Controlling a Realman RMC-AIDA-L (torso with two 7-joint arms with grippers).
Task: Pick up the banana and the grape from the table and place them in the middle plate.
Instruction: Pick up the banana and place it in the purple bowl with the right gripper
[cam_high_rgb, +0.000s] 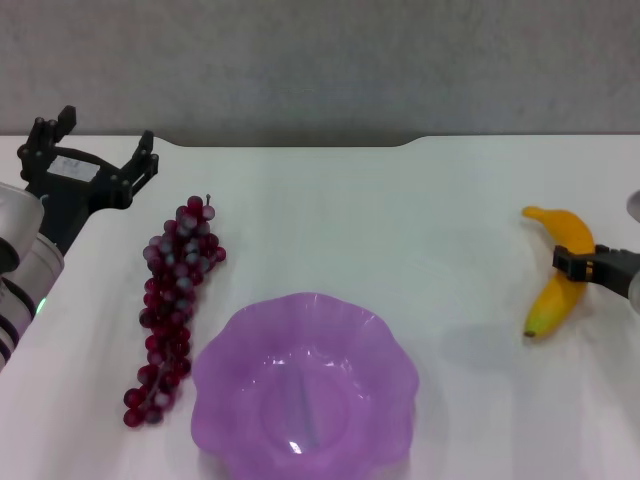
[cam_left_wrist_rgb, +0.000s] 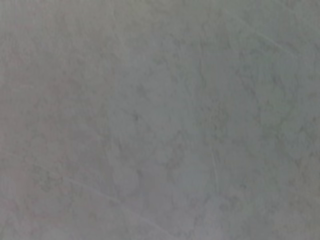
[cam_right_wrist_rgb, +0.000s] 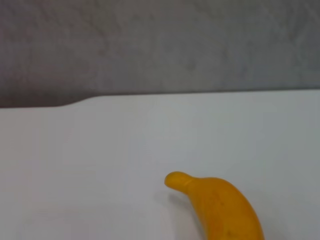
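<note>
Two fruits on white desk (cam_high_rgb: 400, 220), both outside middle plate (cam_high_rgb: 305, 385). Plate nearest, empty. Grape (cam_high_rgb: 172, 300) just left of plate, long axis near-to-far, stem at far end. Banana (cam_high_rgb: 560, 270) well right of plate, long axis near-to-far, greenish tip nearest; right pincer (cam_high_rgb: 572, 264) closed around its middle. Left pincer (cam_high_rgb: 95, 155) beyond grape, fingers spread, holding nothing. No readable writing.

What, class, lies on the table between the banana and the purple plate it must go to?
Nothing visible. Only bare white table separates the banana, at the right hand, from the purple plate. The grapes lie on the plate's other side.
</note>
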